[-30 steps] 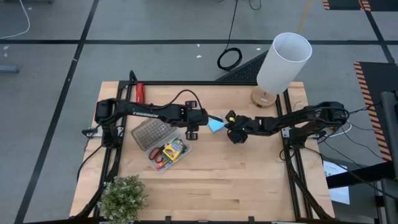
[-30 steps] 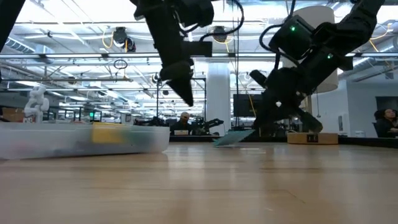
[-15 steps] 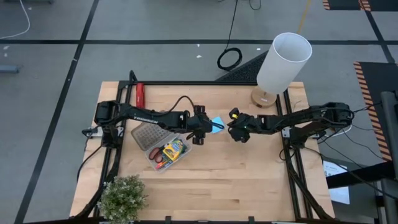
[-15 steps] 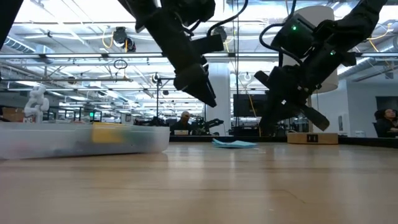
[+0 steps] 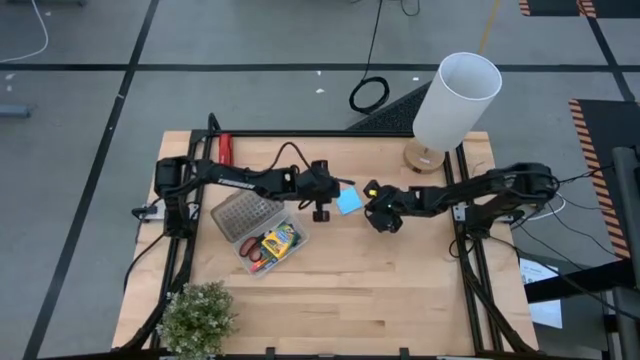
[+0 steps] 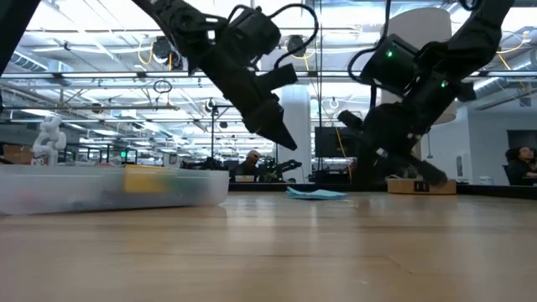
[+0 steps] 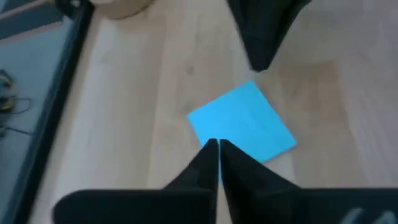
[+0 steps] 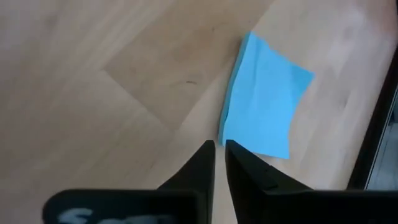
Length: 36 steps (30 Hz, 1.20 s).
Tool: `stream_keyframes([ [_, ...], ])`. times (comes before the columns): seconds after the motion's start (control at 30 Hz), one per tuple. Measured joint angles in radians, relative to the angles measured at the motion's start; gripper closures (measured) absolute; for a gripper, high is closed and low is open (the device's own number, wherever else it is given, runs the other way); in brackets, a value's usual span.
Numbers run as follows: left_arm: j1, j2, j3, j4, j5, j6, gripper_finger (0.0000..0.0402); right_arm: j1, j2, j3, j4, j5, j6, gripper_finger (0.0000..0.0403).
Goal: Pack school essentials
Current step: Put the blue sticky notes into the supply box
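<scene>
Lying flat on the table (image 5: 400, 290) near its middle, the light-blue square notepad (image 5: 348, 201) sits between both pincers. The left pincer (image 5: 324, 206) and right pincer (image 5: 371, 206) hover beside it, fingers together, gripping nothing.

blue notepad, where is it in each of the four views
High view: light-blue notepad at table centre, between both tools.
Low view: flat on the table, mid-picture.
Left wrist view: centre.
Right wrist view: upper right.
Shared landmark: the wooden table.
</scene>
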Motion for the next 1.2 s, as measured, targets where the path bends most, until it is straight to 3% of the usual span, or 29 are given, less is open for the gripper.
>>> stream_keyframes([
  [0.07,0.004,0.014,-0.01,0.023,0.025,-0.001,0.0394,-0.001,0.036,0.0,0.044,0.011,-0.003,0.0362],
  [0.3,0.008,0.122,0.006,0.068,-0.001,-0.006,0.0383,-0.002,0.087,0.009,0.074,0.019,-0.018,0.0347],
  [0.83,0.043,0.145,0.013,0.071,0.093,-0.035,0.0396,-0.008,0.118,0.01,0.103,0.021,-0.023,0.0322],
  [1.0,0.043,0.154,0.015,0.078,0.096,-0.032,0.0398,-0.008,0.168,0.011,0.152,0.036,-0.028,0.033],
  [1.2,0.043,0.156,0.014,0.064,0.096,-0.028,0.0391,-0.019,0.175,0.011,0.138,0.031,-0.042,0.0369],
])
